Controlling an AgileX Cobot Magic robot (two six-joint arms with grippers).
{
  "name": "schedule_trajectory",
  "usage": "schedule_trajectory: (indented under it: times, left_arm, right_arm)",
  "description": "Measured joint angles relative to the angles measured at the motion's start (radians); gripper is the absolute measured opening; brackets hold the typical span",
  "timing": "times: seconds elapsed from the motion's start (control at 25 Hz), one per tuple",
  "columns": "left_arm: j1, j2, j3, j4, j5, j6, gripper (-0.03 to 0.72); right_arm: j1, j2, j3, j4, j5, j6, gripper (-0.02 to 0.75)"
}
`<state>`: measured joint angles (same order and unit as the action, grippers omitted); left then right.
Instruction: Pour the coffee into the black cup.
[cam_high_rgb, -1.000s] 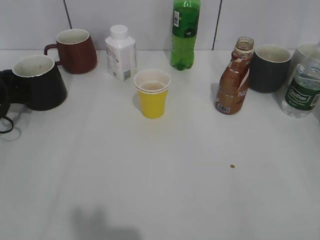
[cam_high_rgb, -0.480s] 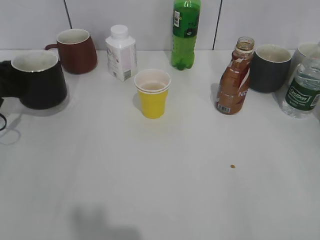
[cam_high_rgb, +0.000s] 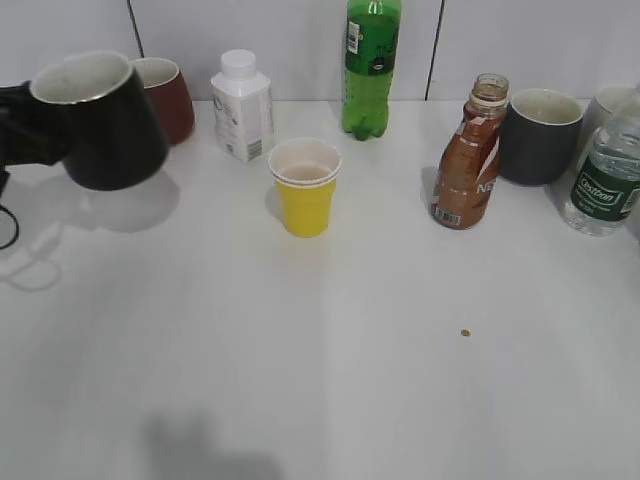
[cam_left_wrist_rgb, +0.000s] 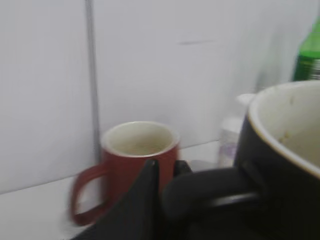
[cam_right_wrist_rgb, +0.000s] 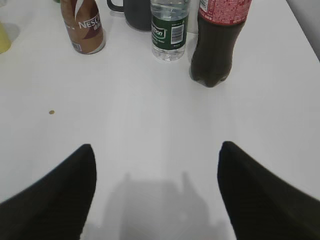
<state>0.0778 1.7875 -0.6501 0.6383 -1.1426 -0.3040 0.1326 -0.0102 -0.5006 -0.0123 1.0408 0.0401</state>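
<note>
My left gripper (cam_high_rgb: 18, 120) is shut on the handle of the black cup (cam_high_rgb: 105, 125) and holds it tilted above the table at the far left. In the left wrist view the cup (cam_left_wrist_rgb: 285, 165) fills the right side, its handle between the gripper's (cam_left_wrist_rgb: 167, 172) fingers. The coffee bottle (cam_high_rgb: 470, 155), uncapped, stands upright at the right, next to the dark grey mug (cam_high_rgb: 538, 135). It also shows in the right wrist view (cam_right_wrist_rgb: 84, 25). My right gripper (cam_right_wrist_rgb: 156, 160) is open and empty over bare table, out of the exterior view.
A dark red mug (cam_high_rgb: 168, 95), a small white bottle (cam_high_rgb: 243, 105), a green soda bottle (cam_high_rgb: 371, 65) and a yellow paper cup (cam_high_rgb: 305, 187) stand at the back and middle. A water bottle (cam_high_rgb: 603, 180) and a cola bottle (cam_right_wrist_rgb: 217, 42) stand at the right. A small crumb (cam_high_rgb: 464, 332) lies on the table.
My left gripper has lifted the black cup off the table and carried it up and slightly right, in front of the dark red mug. Nothing else has moved.
</note>
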Motion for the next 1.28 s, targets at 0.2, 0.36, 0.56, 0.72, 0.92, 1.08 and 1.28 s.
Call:
schedule_trajectory:
  times: [0.2, 0.36, 0.56, 0.72, 0.92, 1.08, 1.28]
  left_arm:
    - [-0.081, 0.0, 0.002, 0.056, 0.001, -0.004, 0.056]
    - [-0.095, 0.0, 0.002, 0.119, 0.0, -0.005, 0.055]
    - [-0.095, 0.0, 0.002, 0.167, 0.006, -0.006, 0.055]
    - [-0.095, 0.0, 0.002, 0.17, 0.007, -0.007, 0.055]
    - [-0.095, 0.0, 0.002, 0.171, 0.012, -0.008, 0.055]
    - [-0.095, 0.0, 0.002, 0.174, 0.022, -0.008, 0.055]
    - [-0.095, 0.0, 0.002, 0.174, 0.022, -0.008, 0.055]
  right_arm:
    - [0.0, 0.0, 0.0, 0.0, 0.0, 0.0, 0.588]
    - [0.0, 0.0, 0.0, 0.0, 0.0, 0.0, 0.588]
    - [0.0, 0.0, -0.002, -0.002, -0.003, 0.0, 0.588]
    - [0.0, 0.028, -0.016, -0.013, -0.217, -0.023, 0.588]
    - [0.0, 0.162, 0.011, 0.002, -0.607, -0.06, 0.588]
    - [0.0, 0.308, 0.081, 0.02, -0.763, -0.064, 0.588]
    - [0.0, 0.433, 0.238, 0.028, -1.1, -0.064, 0.588]
